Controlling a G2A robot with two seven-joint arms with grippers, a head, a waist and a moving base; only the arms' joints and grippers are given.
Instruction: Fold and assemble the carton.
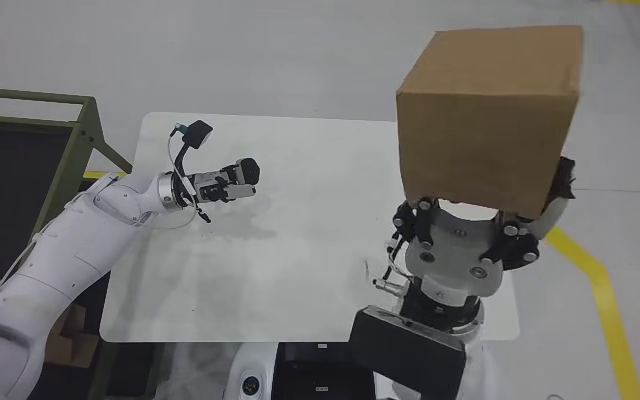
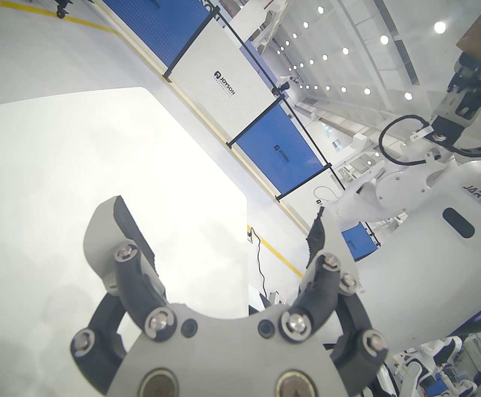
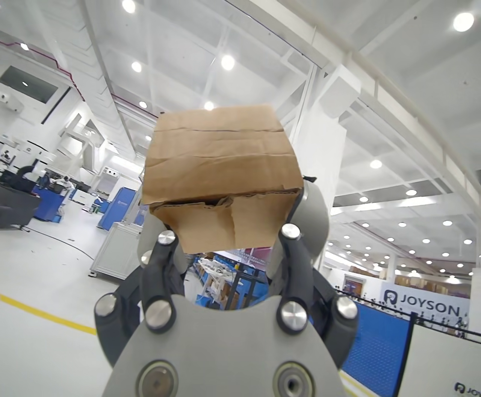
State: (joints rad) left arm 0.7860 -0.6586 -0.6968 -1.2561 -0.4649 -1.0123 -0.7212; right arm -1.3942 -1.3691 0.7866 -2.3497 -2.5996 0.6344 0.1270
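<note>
A brown cardboard carton (image 1: 490, 115), folded into a box, is held up high above the right edge of the white table (image 1: 300, 270). My right gripper (image 1: 490, 203) is under it, shut on its lower flaps. In the right wrist view the carton (image 3: 221, 165) sits between that gripper's (image 3: 229, 220) fingers, with a creased, torn flap hanging down. My left gripper (image 1: 225, 150) hovers over the table's far left part, open and holding nothing. In the left wrist view its (image 2: 218, 210) fingers are spread wide over the bare tabletop (image 2: 112, 169), and a corner of the carton (image 2: 469, 34) shows far off.
A dark green framed cart (image 1: 50, 150) stands against the table's left side. A yellow floor line (image 1: 600, 290) runs past the right edge. Blue and white barrier panels (image 2: 210, 67) stand beyond the table.
</note>
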